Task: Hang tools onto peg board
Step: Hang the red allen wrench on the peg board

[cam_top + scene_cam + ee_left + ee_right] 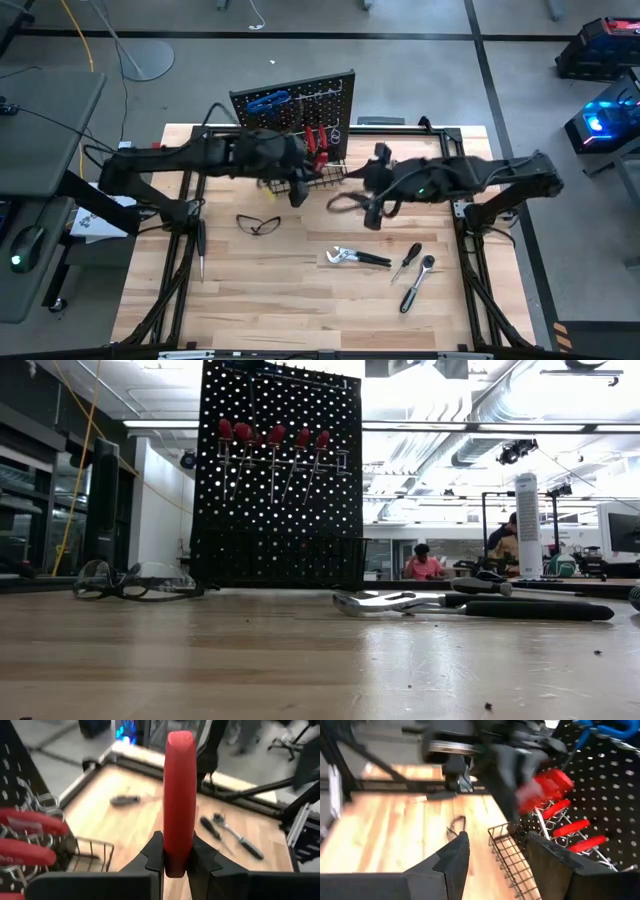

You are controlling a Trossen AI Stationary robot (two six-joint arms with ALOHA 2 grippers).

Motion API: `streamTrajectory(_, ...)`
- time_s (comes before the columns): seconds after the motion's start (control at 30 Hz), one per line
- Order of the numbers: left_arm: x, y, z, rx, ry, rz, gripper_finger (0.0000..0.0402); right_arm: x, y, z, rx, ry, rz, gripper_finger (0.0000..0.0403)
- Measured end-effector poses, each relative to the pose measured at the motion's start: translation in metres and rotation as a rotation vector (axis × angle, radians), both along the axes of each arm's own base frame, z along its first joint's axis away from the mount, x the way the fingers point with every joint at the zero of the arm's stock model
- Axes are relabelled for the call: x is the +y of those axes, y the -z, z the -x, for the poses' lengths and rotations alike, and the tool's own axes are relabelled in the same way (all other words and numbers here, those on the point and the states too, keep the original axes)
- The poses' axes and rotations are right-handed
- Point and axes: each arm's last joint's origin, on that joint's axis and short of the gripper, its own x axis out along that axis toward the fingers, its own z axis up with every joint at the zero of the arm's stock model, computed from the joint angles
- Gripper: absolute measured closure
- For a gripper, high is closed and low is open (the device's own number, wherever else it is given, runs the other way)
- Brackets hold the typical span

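From above, the wooden desk (300,290) has the black peg board (295,112) standing at its far edge. Blue tools (268,100) and red screwdrivers (317,140) hang on the board. The left arm reaches in from the left, and the left claw (297,190) sits just in front of the board's wire basket (320,178). The right arm comes in from the right, with the right claw (352,185) near the basket too. Silver pliers (355,257), a black screwdriver (406,261) and a shiny ratchet (417,283) lie on the desk, nearer the front. Safety glasses (259,224) lie to the left of them, and another dark tool (201,250) lies near the left edge.

From desk height, the peg board (278,475) stands upright with red-handled screwdrivers (272,436) hanging in a row. The glasses (135,581) lie on the left and the pliers (470,603) on the right. People sit far back in the room.

The left wrist camera shows the left claw (176,860) squeezed tight on a red handle (179,795) that sticks straight out. The basket (92,852) is close by.

The right wrist camera shows the right claw (495,852) partly open and holding nothing. The basket (512,857) lies between its fingers (452,857), with the red handles (570,827) on the board beyond.
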Motion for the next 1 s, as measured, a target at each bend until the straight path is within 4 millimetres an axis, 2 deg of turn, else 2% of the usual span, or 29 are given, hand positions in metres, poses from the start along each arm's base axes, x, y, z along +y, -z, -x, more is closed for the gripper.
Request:
streamTrajectory(0.1,0.007,0.011,-0.012,0.039,0.032,0.066,0.0366,0.006,0.011,-0.01,0.057,0.006,0.098,0.0217)
streamTrajectory(0.2,0.007,0.015,-0.019,0.047,0.072,0.096,0.0366,0.009,0.019,-0.017,0.094,0.039,0.184,0.0218)
streamTrajectory(0.43,0.007,0.018,-0.023,0.055,0.072,0.104,0.0366,0.009,0.036,-0.029,0.18,0.087,0.247,0.0239)
streamTrajectory(0.67,0.006,0.017,-0.023,0.048,0.093,0.118,0.0366,0.007,0.038,-0.031,0.187,0.131,0.268,0.0265)
streamTrajectory(1.0,0.002,0.016,-0.024,0.043,0.11,0.116,0.0366,-0.001,0.042,-0.035,0.195,0.173,0.243,0.0268)
